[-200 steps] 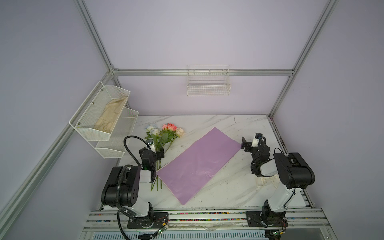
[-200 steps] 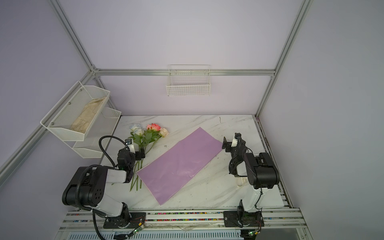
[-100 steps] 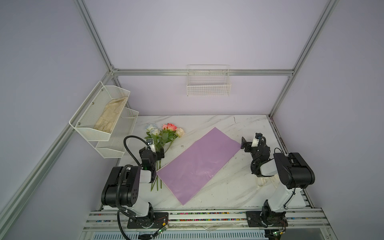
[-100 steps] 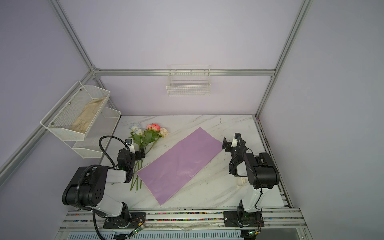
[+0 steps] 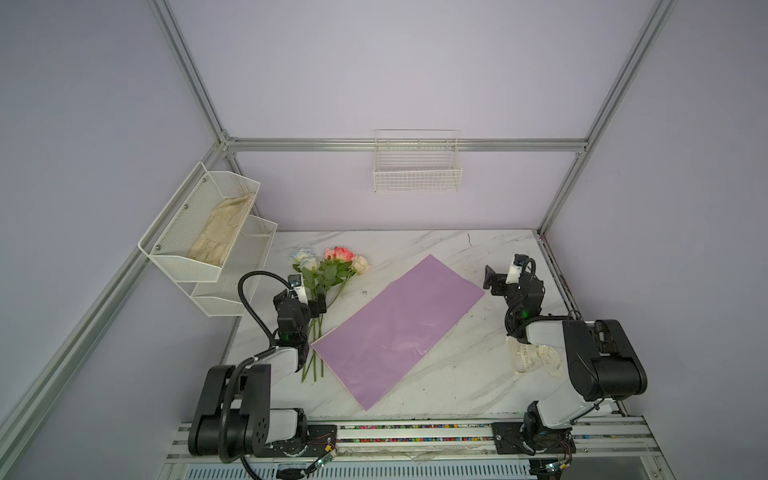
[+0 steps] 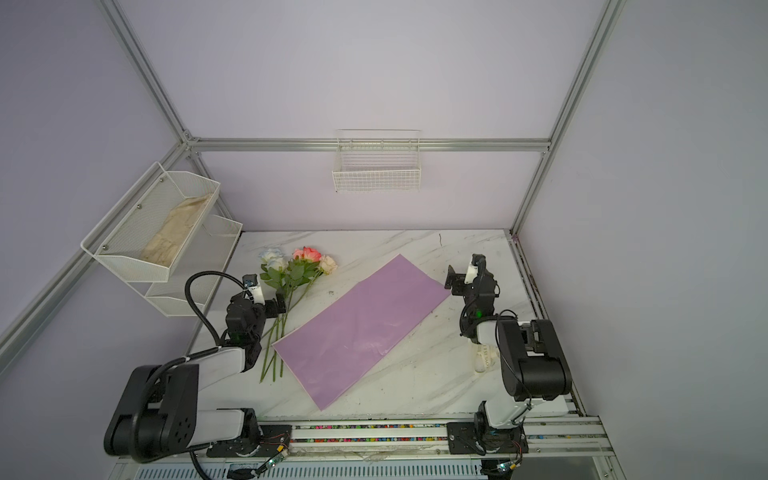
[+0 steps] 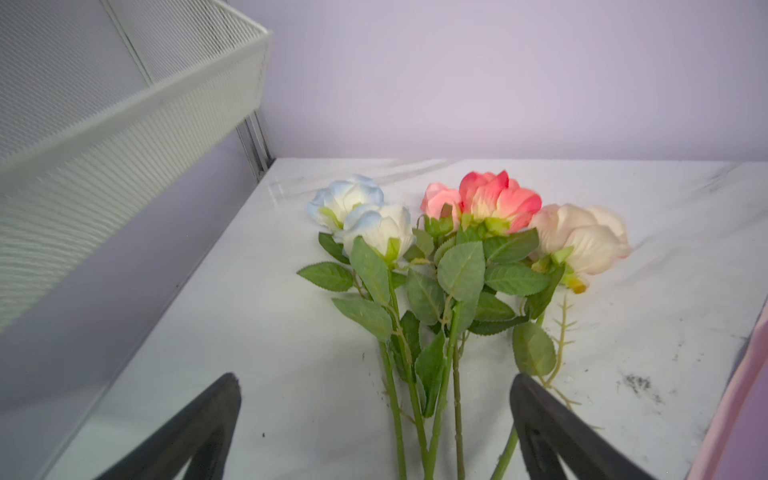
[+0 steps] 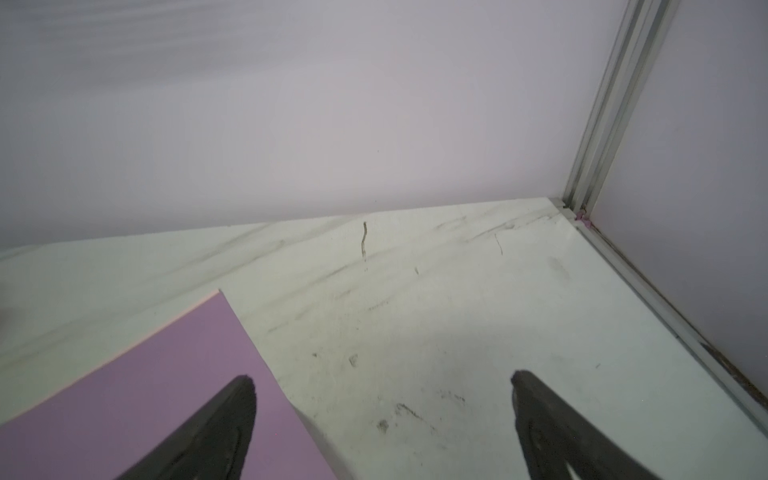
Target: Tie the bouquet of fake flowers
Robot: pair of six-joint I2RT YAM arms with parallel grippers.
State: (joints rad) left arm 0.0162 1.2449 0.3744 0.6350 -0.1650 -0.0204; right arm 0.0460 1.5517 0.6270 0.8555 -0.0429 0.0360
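Left wrist view: the left gripper (image 7: 375,377) has its jaws wide apart, straddling the stems of the flowers (image 7: 461,266). These lie loose on the table (image 7: 249,353) just beside the flat lilac paper (image 8: 145,395). The right gripper (image 8: 382,375), jaws also apart and empty, hovers at the paper's nearest corner.

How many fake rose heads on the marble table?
5: two pale blue-white rose heads nearest the white mesh rack, two pink-red heads in the middle, one cream head nearest the lilac wrap paper. The cream one may be two overlapping.
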